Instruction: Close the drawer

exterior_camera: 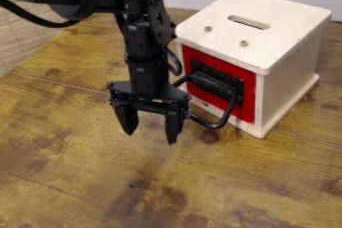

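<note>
The red drawer (pixel 215 87) sits in the front of a small cream cabinet (pixel 273 42), its face about level with the cabinet's front. Its black loop handle (pixel 222 103) sticks out toward the lower left. My black gripper (pixel 150 122) hangs just left of the handle, close above the wooden table, fingers pointing down. The fingers (pixel 173 127) are spread apart and hold nothing. I cannot tell whether the right finger touches the handle.
The cabinet has a slot (pixel 247 20) in its top and stands at the back right of the worn wooden table (pixel 80 182). My black arm (pixel 140 32) reaches in from the upper left.
</note>
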{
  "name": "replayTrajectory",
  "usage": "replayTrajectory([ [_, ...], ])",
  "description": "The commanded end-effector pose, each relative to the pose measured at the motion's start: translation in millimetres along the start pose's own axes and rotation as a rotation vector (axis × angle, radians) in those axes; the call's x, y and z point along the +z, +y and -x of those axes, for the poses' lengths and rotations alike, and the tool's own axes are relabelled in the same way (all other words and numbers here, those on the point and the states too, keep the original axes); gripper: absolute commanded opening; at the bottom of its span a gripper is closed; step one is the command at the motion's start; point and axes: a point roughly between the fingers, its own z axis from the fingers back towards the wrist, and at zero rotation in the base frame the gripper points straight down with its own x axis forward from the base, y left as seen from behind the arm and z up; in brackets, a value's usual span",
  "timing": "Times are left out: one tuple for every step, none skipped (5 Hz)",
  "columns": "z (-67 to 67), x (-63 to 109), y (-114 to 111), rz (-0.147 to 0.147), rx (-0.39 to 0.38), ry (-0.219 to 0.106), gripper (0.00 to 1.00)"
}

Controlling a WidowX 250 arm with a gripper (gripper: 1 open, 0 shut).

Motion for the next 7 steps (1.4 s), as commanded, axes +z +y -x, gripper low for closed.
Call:
replayTrajectory([
  [-3.6, 41.7, 4, 0.021, 0.001, -0.100, 1.00],
  [-1.2, 46.8, 4, 0.023, -0.005, -0.100, 1.00],
  [2.6, 51.4, 4, 0.026, -0.014, -0.101, 1.00],
  [7.7, 57.7, 4, 0.028, -0.024, -0.103, 1.00],
  [11.3, 61.7, 4, 0.029, -0.032, -0.103, 1.00],
  [17.9, 70.3, 4, 0.027, -0.040, -0.114, 1.00],
  [24.6, 80.2, 3, 0.024, -0.046, -0.127, 1.00],
])
